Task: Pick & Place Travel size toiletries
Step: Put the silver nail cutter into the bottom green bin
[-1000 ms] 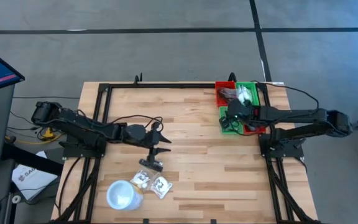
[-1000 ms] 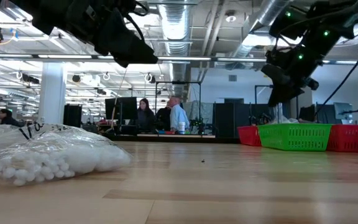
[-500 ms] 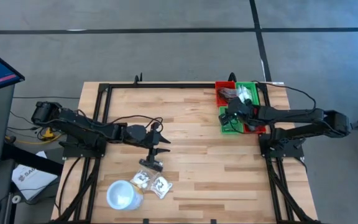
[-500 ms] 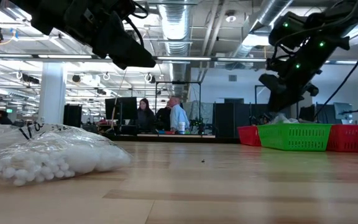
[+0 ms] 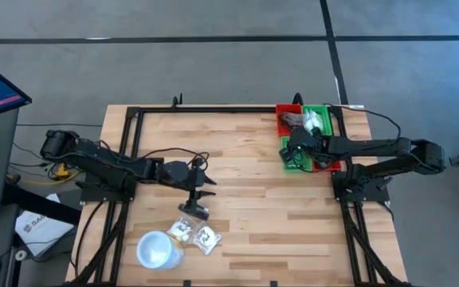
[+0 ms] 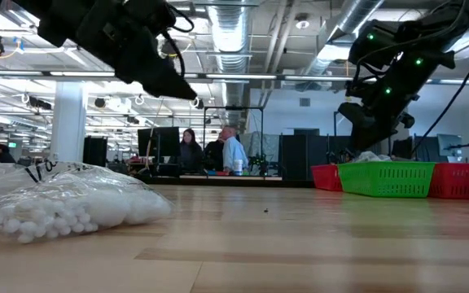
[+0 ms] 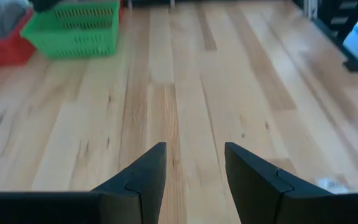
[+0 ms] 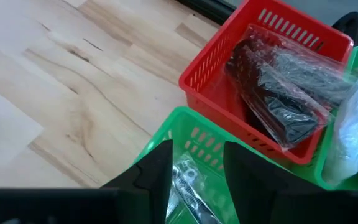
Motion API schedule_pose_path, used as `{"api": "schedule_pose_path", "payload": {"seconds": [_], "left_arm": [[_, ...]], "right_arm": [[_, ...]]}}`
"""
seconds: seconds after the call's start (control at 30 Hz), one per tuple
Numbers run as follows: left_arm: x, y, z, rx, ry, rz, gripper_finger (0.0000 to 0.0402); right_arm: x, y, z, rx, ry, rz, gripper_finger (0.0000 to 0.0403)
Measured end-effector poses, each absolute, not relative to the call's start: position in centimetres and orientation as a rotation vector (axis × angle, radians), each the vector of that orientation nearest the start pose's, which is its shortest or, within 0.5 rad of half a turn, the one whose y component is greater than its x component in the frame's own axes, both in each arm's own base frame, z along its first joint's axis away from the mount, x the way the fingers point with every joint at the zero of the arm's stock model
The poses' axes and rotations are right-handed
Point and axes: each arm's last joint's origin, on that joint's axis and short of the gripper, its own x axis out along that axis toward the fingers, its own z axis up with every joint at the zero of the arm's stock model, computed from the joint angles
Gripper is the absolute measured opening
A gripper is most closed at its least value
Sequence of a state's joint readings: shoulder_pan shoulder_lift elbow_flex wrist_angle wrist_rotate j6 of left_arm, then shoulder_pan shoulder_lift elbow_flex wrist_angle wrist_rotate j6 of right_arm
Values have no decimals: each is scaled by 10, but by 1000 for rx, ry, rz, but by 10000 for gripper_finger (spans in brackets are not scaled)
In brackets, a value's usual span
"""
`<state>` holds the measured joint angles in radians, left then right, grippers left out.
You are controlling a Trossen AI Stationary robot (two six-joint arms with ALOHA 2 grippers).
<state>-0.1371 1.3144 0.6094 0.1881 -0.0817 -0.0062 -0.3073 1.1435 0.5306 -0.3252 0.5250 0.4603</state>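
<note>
Two travel size toiletries lie on the table near its front left: two clear sachets [image 5: 183, 230] [image 5: 207, 238] with white contents. My left gripper [image 5: 207, 182] hangs open above the table just beyond the sachets, nothing between its fingers [image 7: 194, 149]. My right gripper [image 5: 296, 150] hovers open over the nearer green basket [image 8: 185, 134]. A clear sachet [image 8: 188, 180] lies in that basket below the gap between its fingers.
A red basket [image 8: 229, 68] beside the green one holds dark packs in clear wrap [image 8: 272, 93]. More red and green baskets [image 5: 317, 121] stand at the far right. A white cup [image 5: 156, 249] stands by the front left edge. Bare wood lies mid-table [image 5: 253, 199].
My right gripper has sunk a little toward the green basket, shifting slightly toward the table's left. My left gripper has tipped a little without leaving its place.
</note>
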Motion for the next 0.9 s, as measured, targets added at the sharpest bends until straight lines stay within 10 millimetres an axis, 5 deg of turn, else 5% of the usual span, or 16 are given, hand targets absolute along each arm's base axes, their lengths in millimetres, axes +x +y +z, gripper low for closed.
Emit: {"api": "schedule_pose_path", "payload": {"seconds": [0.4, 0.9], "left_arm": [[248, -35, 181, -18, 725, -141, 153], [217, -33, 136, -66, 880, -136, 153]], "right_arm": [[195, -72, 190, 263, 737, -925, 123], [211, -55, 210, 230, 679, -825, 122]]}}
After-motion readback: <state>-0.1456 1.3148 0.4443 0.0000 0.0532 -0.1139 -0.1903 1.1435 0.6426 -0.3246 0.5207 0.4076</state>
